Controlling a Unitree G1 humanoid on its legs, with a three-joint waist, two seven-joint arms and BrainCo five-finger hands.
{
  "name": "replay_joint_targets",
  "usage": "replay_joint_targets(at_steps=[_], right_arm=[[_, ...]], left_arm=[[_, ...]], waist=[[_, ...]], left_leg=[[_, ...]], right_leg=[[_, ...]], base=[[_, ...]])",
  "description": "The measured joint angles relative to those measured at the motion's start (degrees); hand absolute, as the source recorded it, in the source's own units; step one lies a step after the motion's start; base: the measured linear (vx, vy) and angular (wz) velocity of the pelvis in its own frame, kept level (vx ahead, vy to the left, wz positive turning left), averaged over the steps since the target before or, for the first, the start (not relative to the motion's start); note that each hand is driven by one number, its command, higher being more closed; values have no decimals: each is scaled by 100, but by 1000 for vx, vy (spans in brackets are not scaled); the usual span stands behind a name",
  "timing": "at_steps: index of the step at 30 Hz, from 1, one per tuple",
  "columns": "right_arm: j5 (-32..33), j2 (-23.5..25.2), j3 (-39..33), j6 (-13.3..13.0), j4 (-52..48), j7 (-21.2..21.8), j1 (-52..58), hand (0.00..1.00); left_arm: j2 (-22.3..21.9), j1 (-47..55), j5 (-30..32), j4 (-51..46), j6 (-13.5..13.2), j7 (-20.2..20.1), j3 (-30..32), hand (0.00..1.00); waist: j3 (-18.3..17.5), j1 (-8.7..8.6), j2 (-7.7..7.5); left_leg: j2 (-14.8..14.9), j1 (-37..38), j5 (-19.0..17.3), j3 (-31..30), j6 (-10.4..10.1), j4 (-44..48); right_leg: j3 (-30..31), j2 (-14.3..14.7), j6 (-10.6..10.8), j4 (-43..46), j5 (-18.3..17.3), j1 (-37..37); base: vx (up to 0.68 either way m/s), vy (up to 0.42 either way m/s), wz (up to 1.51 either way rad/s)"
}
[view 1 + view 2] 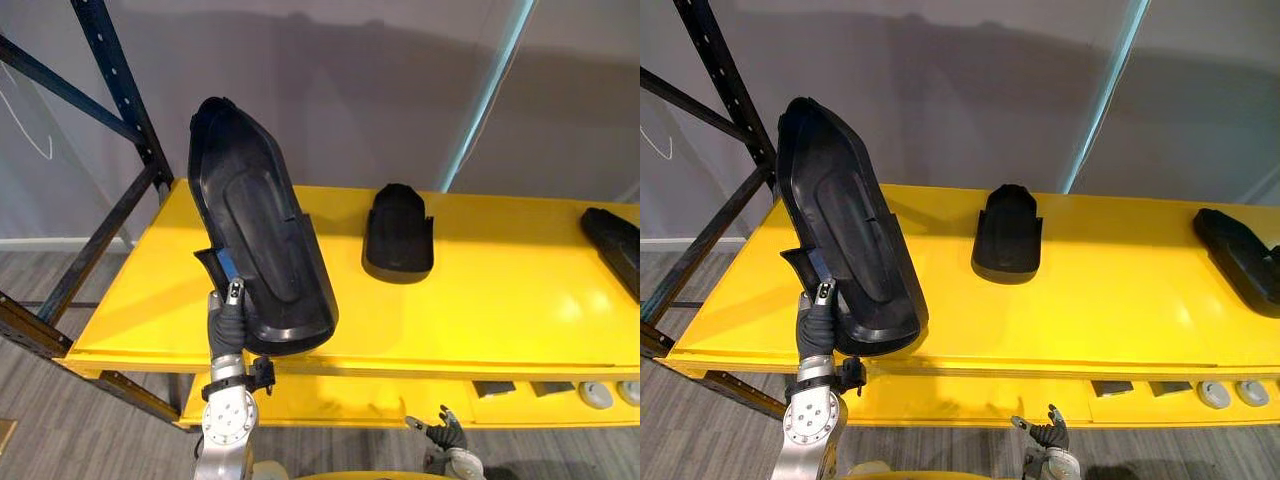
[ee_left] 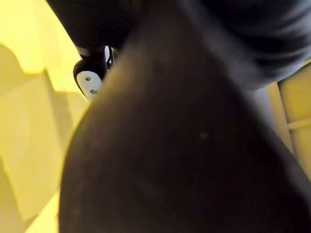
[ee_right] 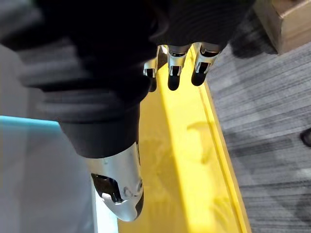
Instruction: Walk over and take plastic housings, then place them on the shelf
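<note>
- Steel uprights (image 1: 120, 85) of a dark rack, punched with holes and braced by a diagonal, are seen at the far left, where the yellow shelf (image 1: 500, 300) is joined to them.
- Just right of the uprights, a large black housing (image 1: 255, 230) is held up on end above the shelf's left part. It is tilted so that its hollow inner face is turned to the camera and its narrow end is pointed up towards the grey wall (image 1: 350, 80).
- The housing's lower end is gripped by the left hand (image 1: 231, 312), which is brought in from below the shelf's front edge. The thumb is pressed onto the inner face beside a small side tab, and the other fingers are hidden behind the shell.
- The housing's rounded lower end is seen over the shelf's front edge; whether it is touching the surface cannot be told.
- Near the middle of the shelf, towards the back, a small black housing (image 1: 399, 232) is laid flat, well apart from the held one.
- Below the front edge, right of centre, the right hand (image 1: 1045, 432) is held low, its fingers (image 3: 176, 73) loosely extended with nothing in them; grey floor (image 3: 272, 145) is seen past it.
- At the shelf's far right, a third black housing (image 1: 615, 245) is laid, partly cut off by the picture's edge.
- On the lower level beneath it, a few small dark and pale parts (image 1: 595, 394) are lined up.
</note>
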Motion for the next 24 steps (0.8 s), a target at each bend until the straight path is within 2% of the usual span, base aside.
replay_joint_targets(at_steps=[6, 10, 16, 24], right_arm=[[-2, -4, 40, -9, 29, 4, 1, 0], [-5, -14, 108, -9, 173, 7, 22, 0], [-87, -68, 129, -11, 273, 28, 147, 0], [-234, -94, 126, 19, 452, 248, 262, 0]], left_arm=[[-8, 4, 1, 8, 20, 3, 72, 100], [8, 1, 4, 114, 39, 3, 78, 100], [303, -100, 246, 163, 203, 7, 339, 100], [796, -1099, 285, 809, 525, 28, 1071, 100]], waist=[[-14, 5, -7], [-14, 0, 9], [-48, -22, 72], [-75, -70, 92]], left_leg=[[-12, 161, 183, 199, 111, -294], [17, 242, 224, 288, 90, -404], [17, 289, 389, 375, 30, -662], [-16, 190, 595, 397, -11, -960]], right_leg=[[160, 13, 22, -618, 409, 214], [225, 54, 33, -870, 549, 300], [323, 105, 25, -1097, 739, 275], [447, 181, 10, -1383, 941, 170]], base=[[36, 39, -13], [-27, 18, -12], [-78, -4, -9], [-122, -4, -6]])
